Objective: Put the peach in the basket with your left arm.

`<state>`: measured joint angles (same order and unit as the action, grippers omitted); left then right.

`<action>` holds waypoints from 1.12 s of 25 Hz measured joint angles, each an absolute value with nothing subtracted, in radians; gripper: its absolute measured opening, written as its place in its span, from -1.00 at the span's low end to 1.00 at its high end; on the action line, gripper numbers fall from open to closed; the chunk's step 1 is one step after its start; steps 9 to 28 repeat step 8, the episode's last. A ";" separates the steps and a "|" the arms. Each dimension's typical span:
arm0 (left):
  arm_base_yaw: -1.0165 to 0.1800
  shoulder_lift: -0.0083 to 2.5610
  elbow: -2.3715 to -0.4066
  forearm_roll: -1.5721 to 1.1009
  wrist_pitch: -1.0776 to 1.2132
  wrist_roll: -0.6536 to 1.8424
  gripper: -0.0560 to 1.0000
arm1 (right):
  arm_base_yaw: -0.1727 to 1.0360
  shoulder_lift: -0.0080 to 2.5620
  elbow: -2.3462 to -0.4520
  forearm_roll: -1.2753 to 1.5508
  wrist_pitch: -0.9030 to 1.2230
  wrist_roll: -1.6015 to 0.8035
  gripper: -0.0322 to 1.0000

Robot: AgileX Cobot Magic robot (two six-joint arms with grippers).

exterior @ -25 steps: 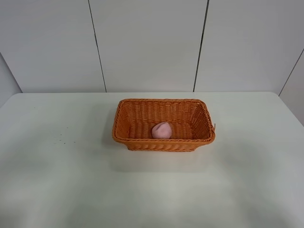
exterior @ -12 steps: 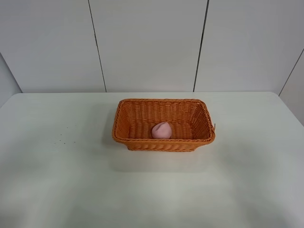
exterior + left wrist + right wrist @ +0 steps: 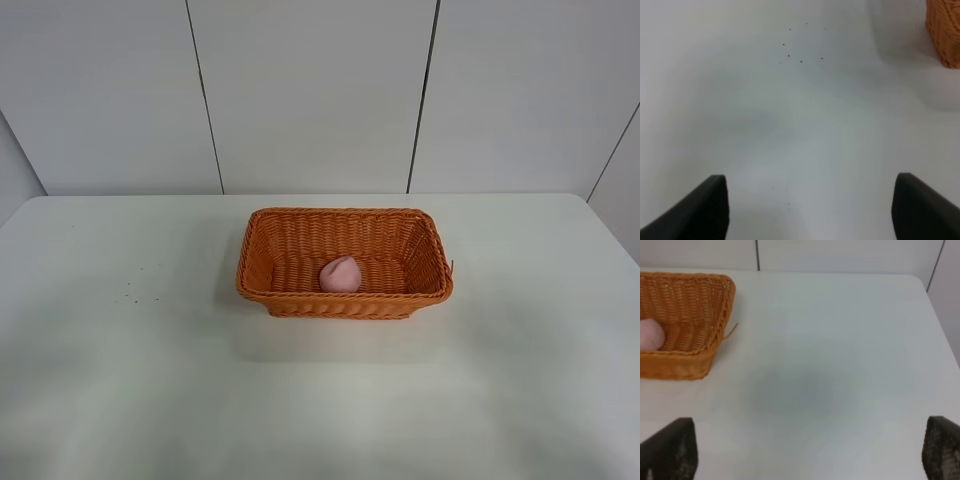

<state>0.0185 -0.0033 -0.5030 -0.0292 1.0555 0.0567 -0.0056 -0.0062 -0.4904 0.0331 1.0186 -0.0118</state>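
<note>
The pale pink peach [image 3: 340, 274] lies inside the orange wicker basket [image 3: 262, 250], near its front wall, in the middle of the white table. The right wrist view shows the peach [image 3: 650, 335] in the basket [image 3: 700, 305] too. A corner of the basket [image 3: 944, 30] shows in the left wrist view. My left gripper [image 3: 810, 215] is open and empty above bare table, well apart from the basket. My right gripper [image 3: 810, 455] is open and empty over the table to the right of the basket. Neither arm shows in the exterior high view.
The white table [image 3: 120, 330] has a few dark specks [image 3: 130, 290] left of the basket. A panelled white wall [image 3: 310, 90] stands behind the table's far edge. A loose wicker strand [image 3: 731, 330] sticks out from the basket's right side.
</note>
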 joint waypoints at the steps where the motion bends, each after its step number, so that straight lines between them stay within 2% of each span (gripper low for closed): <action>1: 0.019 -0.003 -0.503 -0.029 1.055 0.057 0.44 | -0.006 -0.006 -0.490 0.033 1.019 -0.012 0.41; 28: 0.019 -0.003 -0.503 -0.032 1.055 0.057 0.44 | -0.006 -0.006 -0.490 0.033 1.019 -0.012 0.41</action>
